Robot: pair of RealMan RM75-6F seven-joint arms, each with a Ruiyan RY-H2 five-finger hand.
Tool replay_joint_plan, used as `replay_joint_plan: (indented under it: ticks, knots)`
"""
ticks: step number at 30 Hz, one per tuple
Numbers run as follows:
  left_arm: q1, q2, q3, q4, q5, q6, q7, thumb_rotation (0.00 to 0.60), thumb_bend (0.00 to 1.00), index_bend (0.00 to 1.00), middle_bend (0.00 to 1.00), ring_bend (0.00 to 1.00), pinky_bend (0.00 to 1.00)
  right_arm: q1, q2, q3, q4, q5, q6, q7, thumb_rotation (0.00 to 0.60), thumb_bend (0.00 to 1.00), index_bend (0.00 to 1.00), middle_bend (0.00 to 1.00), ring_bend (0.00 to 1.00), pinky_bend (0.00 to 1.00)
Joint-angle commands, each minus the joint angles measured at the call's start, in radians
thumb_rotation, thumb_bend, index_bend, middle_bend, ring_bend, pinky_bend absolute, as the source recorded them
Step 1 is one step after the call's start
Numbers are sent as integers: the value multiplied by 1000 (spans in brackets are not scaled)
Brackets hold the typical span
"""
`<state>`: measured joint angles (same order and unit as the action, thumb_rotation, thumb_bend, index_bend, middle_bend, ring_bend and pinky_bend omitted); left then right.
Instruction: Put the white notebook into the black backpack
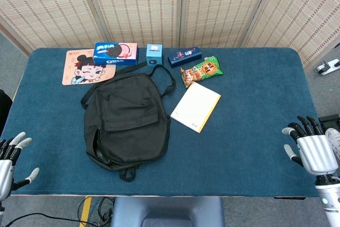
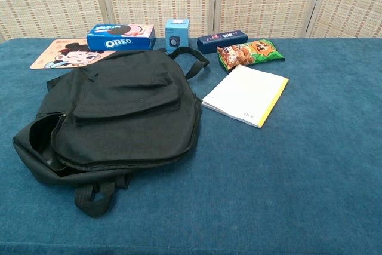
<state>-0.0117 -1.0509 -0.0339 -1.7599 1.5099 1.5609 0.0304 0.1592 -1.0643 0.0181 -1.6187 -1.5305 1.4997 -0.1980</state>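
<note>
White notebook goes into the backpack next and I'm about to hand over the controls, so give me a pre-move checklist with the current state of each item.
1. White notebook lies flat with nothing on it: ok.
2. Notebook apart from the snack bag behind it: not ok, no gap shows.
3. Black backpack lies flat beside the notebook: ok.
4. Backpack main opening unzipped: cannot tell; the chest view shows a gap along its left side, but not how wide.
5. Right hand holds nothing, fingers apart: ok.
6. Left hand holds nothing: ok, at the table's near left edge.
</note>
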Motion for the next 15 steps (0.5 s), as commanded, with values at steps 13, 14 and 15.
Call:
replay_joint_plan:
  ticks: [13, 14, 15]
  knots:
    - [-1, -2, 0, -5, 8, 2, 0, 600, 248, 212, 86, 94, 32, 46, -31, 36, 14, -23, -55, -24, 600, 310, 352, 298, 131, 111]
    - [-1, -2, 0, -5, 7, 2, 0, 600, 248, 212, 86, 94, 32, 56, -36, 39, 16, -26, -65, -28, 600, 310, 347, 295, 131, 111]
    - [-2, -2, -1, -5, 7, 1, 0, 600, 248, 213, 86, 94, 32, 71, -45, 45, 20, -32, -80, -33, 600, 310, 340, 290, 131, 111]
